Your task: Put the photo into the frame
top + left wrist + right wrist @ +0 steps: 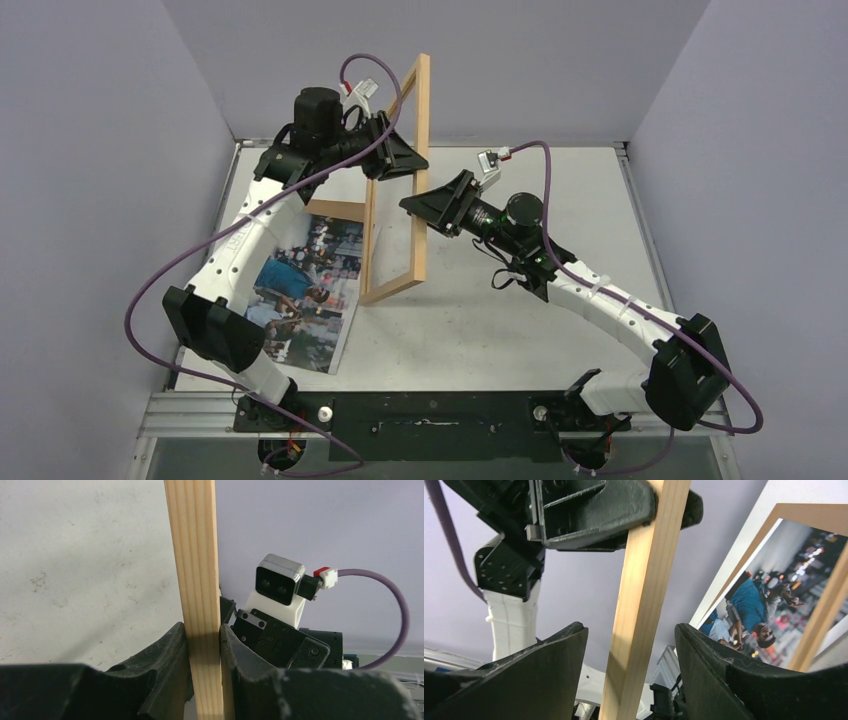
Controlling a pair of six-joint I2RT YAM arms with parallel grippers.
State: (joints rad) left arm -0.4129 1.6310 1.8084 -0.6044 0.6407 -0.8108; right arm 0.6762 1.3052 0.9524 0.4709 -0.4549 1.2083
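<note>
**Second hold on the upright frame**

The left gripper [205, 645] is pinched narrow on one rail of the frame [393, 289] and holds it on edge, upright over the table [500, 330]. Whether the low corner touches the table is unclear. The right gripper [631, 650] stands wide, one finger on each side of the same rail just along from the left's hold, with a gap to the wood on both sides, so it holds nothing. The photo [305, 290] lies flat and face up on the left of the table, under the left arm and just beside the frame's low corner. A brown board [814, 512] shows past one edge of it.

The step looks like the right gripper taking a second hold.
- Centre the rail between the pads first, then close square on the flat faces, not on a corner edge, or the thin wood may twist.
- The left should keep its clamp until the right one bites.
- The two grips should not pull against each other.
- The low corner should stay off the glossy print when the frame is moved.
</note>
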